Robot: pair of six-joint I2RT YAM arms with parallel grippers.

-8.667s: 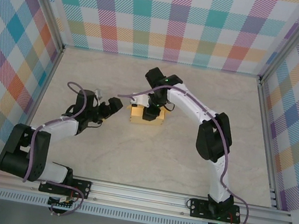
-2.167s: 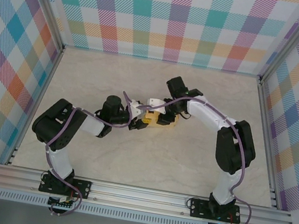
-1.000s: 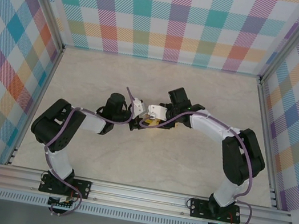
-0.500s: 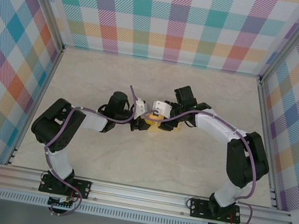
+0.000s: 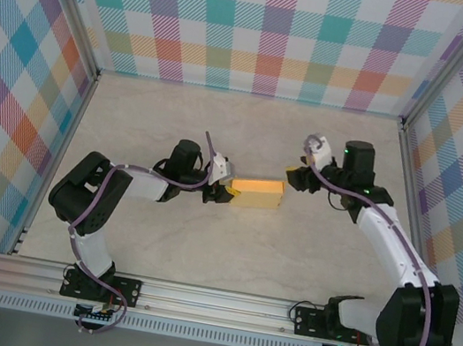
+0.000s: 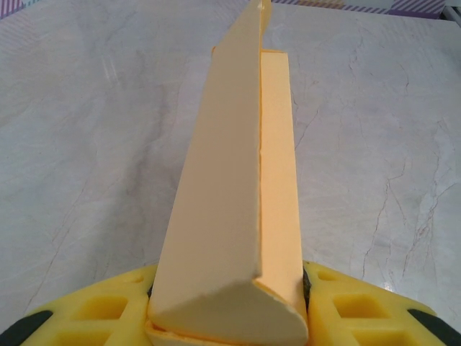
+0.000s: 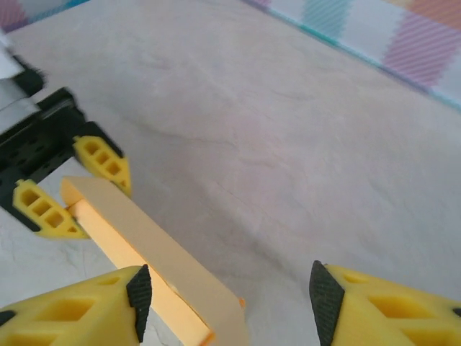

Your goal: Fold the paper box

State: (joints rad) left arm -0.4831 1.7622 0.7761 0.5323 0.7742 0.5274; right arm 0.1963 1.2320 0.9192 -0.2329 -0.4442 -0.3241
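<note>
Yellow-orange card: the paper box, one item, folded into a long flat rectangular form.

Top external view. The paper box is held above the pale marbled table near its centre, long axis running left to right. Left gripper: clamped on the box's left end. Right gripper: jaws apart, just beside the box's right end; whether it touches cannot be told from above. Plaid walls enclose the table on three sides.

Left wrist view. The box runs lengthwise away from the camera, its near end seated between the two yellow fingers, which press on either side. Grip narrow, closed on the card. The top panel sits tilted, raised along one long edge, with a lighter panel showing beside it on the right. The near end shows a wedge-shaped profile. The far end lies over the marbled surface.

Right wrist view. Right gripper: fingers spread wide, black pads facing each other, nothing clamped. The box's near end lies low between them, close to the left-hand finger and well apart from the other. The box stretches away to the upper left, where the left gripper holds its far end between yellow fingertips. A plaid wall strip crosses the upper right corner.
</note>
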